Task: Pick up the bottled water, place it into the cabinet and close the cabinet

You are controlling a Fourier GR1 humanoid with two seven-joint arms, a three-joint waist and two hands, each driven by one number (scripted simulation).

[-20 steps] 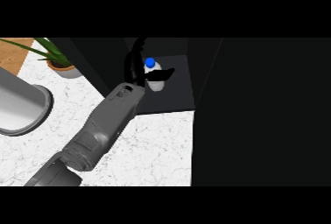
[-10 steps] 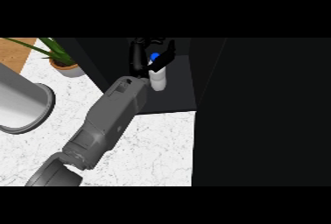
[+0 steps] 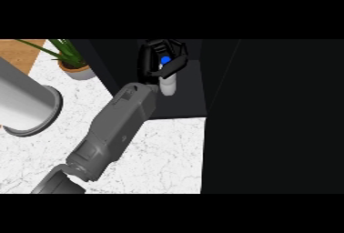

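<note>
Water bottle: upright within my left hand, fingers curled about its blue-capped neck, body standing straight below my palm inside the dark cabinet, base resting on the shelf; my right hand is out of view.

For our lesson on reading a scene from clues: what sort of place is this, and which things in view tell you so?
Most likely a kitchen counter. A white marbled countertop runs up to a dark cabinet, a potted plant stands at the back, and a hand holds a bottled water inside the cabinet.
</note>
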